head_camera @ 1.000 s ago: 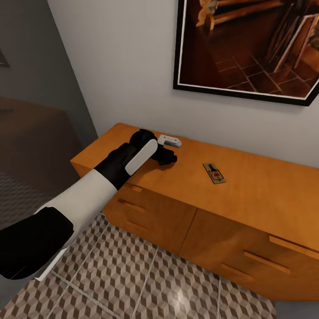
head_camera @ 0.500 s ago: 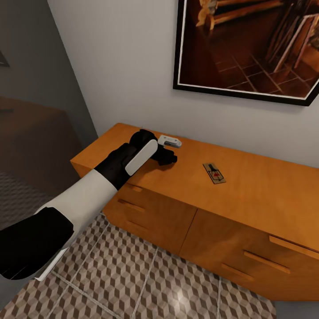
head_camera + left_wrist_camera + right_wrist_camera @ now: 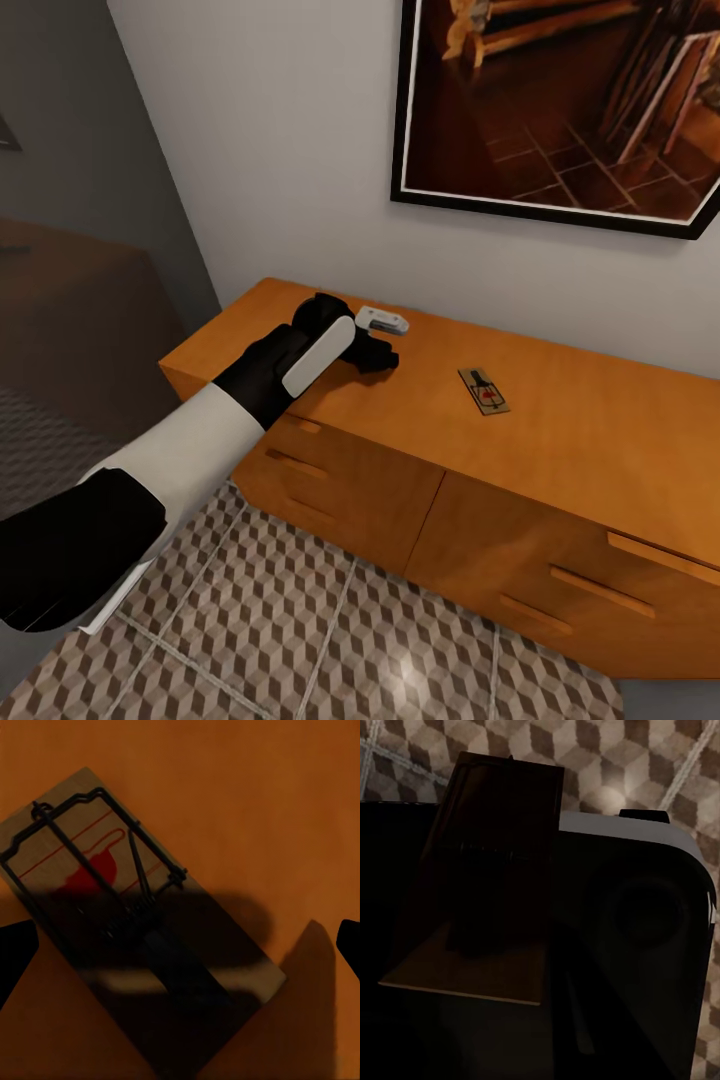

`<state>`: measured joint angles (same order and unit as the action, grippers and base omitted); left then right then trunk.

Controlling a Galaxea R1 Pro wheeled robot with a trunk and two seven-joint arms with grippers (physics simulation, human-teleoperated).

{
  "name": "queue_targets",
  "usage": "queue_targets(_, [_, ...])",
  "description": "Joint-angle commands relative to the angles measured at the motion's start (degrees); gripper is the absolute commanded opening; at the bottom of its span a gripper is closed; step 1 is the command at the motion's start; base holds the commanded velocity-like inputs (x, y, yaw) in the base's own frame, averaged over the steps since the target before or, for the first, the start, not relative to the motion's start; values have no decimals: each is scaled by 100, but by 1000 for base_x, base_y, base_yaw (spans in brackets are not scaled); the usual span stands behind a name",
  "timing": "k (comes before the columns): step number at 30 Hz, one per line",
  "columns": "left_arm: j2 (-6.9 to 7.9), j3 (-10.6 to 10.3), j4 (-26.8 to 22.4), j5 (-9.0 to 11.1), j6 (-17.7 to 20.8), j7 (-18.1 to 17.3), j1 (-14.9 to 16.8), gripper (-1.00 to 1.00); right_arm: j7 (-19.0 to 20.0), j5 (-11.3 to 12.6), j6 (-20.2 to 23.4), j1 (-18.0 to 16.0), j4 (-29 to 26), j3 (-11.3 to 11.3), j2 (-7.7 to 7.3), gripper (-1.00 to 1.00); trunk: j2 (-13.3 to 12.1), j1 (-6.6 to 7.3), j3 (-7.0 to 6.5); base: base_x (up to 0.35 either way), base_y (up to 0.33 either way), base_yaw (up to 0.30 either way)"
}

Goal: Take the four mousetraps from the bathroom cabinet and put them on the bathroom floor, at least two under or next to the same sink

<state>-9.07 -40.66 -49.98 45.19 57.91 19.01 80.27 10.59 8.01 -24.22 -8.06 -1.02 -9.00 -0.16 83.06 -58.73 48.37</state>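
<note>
On top of the orange-brown cabinet (image 3: 560,440) lies one mousetrap (image 3: 484,390), to the right of my left gripper (image 3: 383,357). The left wrist view looks straight down on another mousetrap (image 3: 112,892), flat on the cabinet top. My left gripper (image 3: 180,952) hangs open over it, with dark fingertips (image 3: 15,952) at both edges of that view; in the head view the hand hides this trap. My right gripper is shut on a further mousetrap (image 3: 487,870), a dark board held above my base and the cube-patterned bathroom floor (image 3: 607,757). The sink is out of view.
A large framed picture (image 3: 560,100) hangs on the wall above the cabinet. A small white part of my left gripper shows on its far side. Patterned floor (image 3: 300,620) runs in front of the drawer fronts. A dark doorway (image 3: 80,280) opens at the left.
</note>
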Motion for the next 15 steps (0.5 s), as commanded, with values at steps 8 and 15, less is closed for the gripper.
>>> queue_targets(8, [9, -12, 11, 60, 2, 59, -49, 100, 35, 78, -13, -3, 5, -40, -2, -100, 2, 0, 4, 0, 0, 0])
queue_targets(15, [10, -12, 10, 60, 1, 59, -55, 100, 32, 78, -13, -3, 5, -40, -2, -100, 2, 0, 4, 0, 0, 0])
